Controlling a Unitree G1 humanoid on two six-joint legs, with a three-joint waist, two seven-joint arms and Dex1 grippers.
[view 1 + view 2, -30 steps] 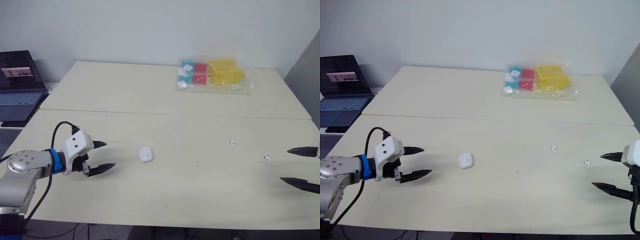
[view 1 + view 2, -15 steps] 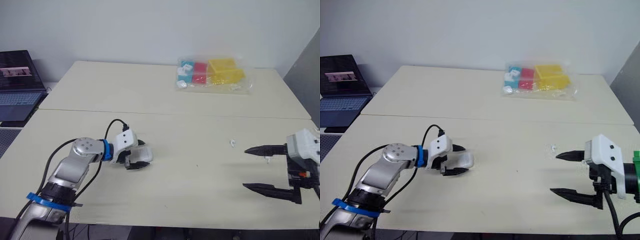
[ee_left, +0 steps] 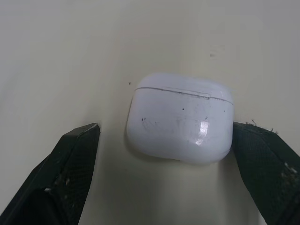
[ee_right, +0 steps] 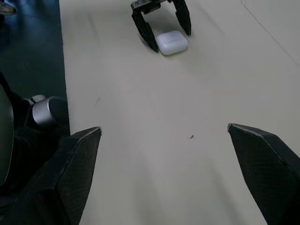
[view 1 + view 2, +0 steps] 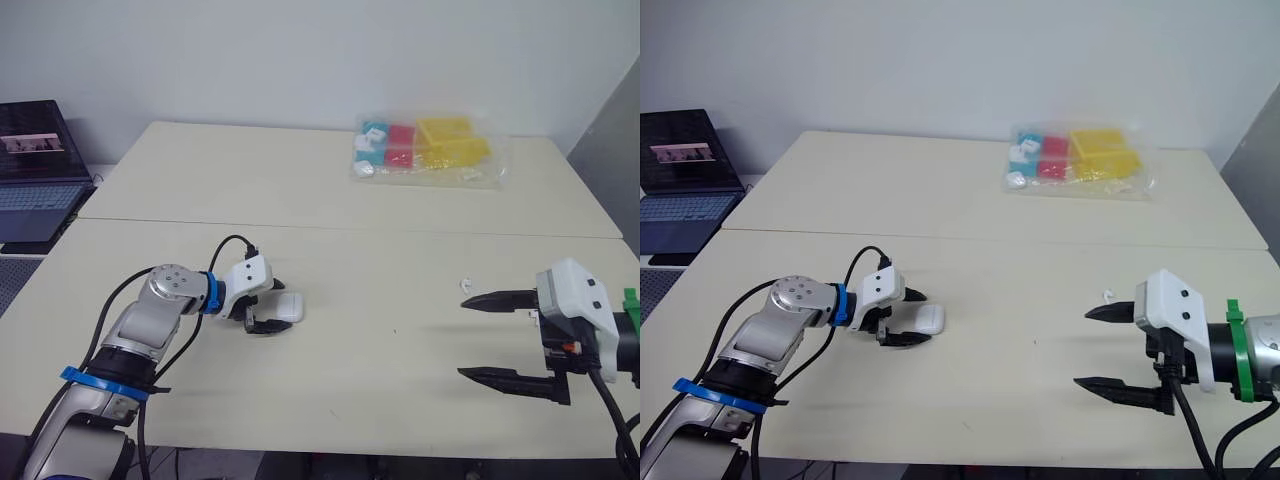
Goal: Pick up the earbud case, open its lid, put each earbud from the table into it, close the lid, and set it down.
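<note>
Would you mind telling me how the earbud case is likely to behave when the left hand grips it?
The earbud case looks glossy with rounded edges, so it may slip in the left hand unless squeezed squarely. It appears a rigid shell, probably light. Lying flat, it seems unlikely to roll.

- left arm is stretched forward, bent at the elbow, with the forearm angled in toward the robot's right
- left gripper sits low and is spread open, with a clear gap between its two black fingers
- right arm comes in from the right side, white wrist block pointing left
- right gripper is splayed really wide, tips pointing left, hovering well above the surface
</note>
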